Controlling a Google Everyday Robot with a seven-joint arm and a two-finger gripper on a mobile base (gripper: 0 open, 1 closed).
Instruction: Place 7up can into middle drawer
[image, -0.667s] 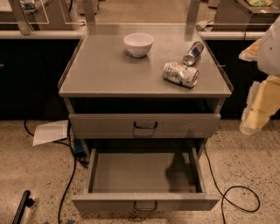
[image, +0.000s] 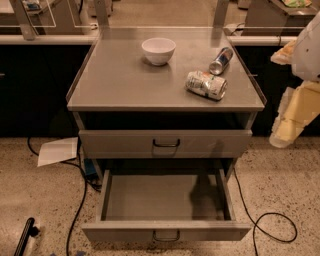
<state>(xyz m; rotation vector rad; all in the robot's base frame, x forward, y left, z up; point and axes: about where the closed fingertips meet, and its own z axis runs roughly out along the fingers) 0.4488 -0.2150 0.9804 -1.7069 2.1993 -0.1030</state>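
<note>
The 7up can (image: 206, 84), pale silver-white with green marks and dented sides, lies on its side on the right part of the grey cabinet top (image: 125, 85). The middle drawer (image: 165, 232), with a short front and a dark loop handle, is pulled out and its inside is bare. My gripper (image: 283, 134) hangs at the right edge of the view, beside the cabinet. It is to the right of the can, higher than the can, and apart from it.
A white bowl (image: 158, 50) stands at the back of the cabinet top. A slim silver-and-blue can (image: 220, 60) lies behind the 7up can. The taller-fronted drawer (image: 165, 143) sits above the open one. Cables (image: 270, 227) and a paper sheet (image: 56, 151) lie on the floor.
</note>
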